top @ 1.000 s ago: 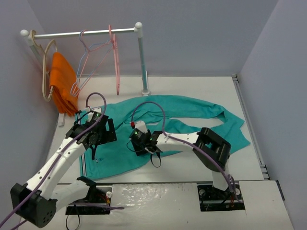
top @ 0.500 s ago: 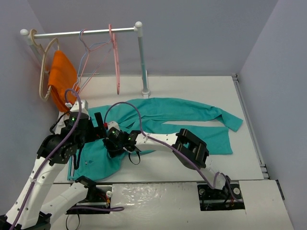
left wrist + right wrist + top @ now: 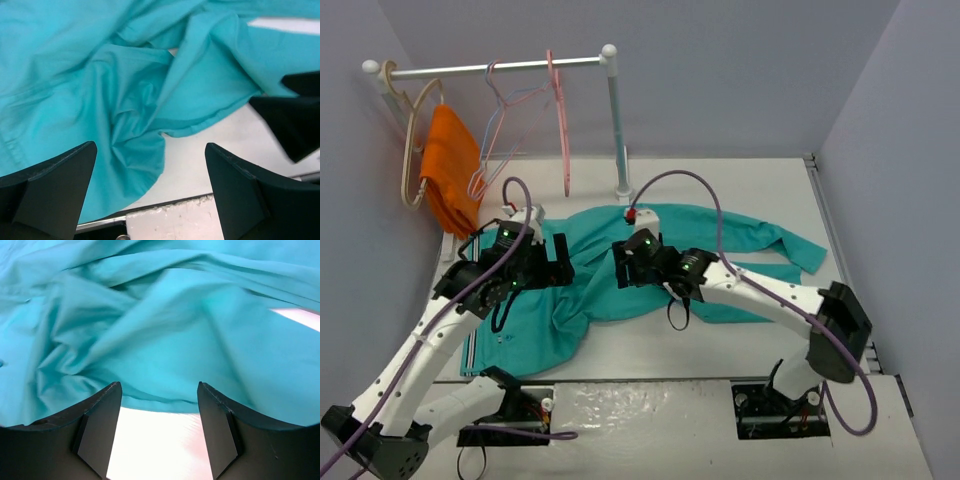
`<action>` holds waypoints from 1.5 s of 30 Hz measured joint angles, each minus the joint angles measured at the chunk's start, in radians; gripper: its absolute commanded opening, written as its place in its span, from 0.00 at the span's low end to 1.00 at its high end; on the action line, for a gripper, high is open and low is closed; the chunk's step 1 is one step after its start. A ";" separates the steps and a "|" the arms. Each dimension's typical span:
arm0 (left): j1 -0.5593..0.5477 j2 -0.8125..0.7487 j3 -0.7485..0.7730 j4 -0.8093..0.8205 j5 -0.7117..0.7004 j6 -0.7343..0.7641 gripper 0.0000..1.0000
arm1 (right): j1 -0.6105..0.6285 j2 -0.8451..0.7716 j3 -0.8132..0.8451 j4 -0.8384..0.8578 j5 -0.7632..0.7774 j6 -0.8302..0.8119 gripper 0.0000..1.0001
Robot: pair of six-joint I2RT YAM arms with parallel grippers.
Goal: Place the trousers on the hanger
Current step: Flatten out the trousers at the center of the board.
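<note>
Top view: long teal-green fabric trousers (image 3: 740, 235) lie rumpled across mid-frame on the white desk (image 3: 720, 345). The thin salmon-pink clothes hanger (image 3: 561, 120) hangs from the rail (image 3: 460, 71) at upper left, apart from them. Left wrist view: left hand (image 3: 558, 262) released, fingers spread above creased cloth. Right wrist view: right hand (image 3: 623, 263) released likewise, nothing between its fingers.

Plain pale lilac-grey walls (image 3: 720, 80) close in a white table (image 3: 740, 180) on three sides. At the back left, a white clothes rail (image 3: 470, 70) sits atop an upright post (image 3: 617, 130). Soft, even light.
</note>
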 measured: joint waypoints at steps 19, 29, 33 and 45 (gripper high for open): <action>-0.444 0.775 0.090 0.422 0.031 0.026 0.87 | -0.520 -0.213 -0.445 -0.031 -0.076 0.104 0.57; -0.447 0.829 0.038 0.549 0.100 0.055 0.80 | -0.688 -0.109 -0.477 0.047 -0.110 0.109 0.57; -0.440 0.800 -0.014 0.613 0.137 0.054 0.79 | -0.761 -0.088 -0.479 0.070 -0.107 0.114 0.57; -0.503 0.725 -0.112 0.640 0.357 0.037 0.78 | -0.960 -0.068 -0.472 0.111 -0.075 0.100 0.57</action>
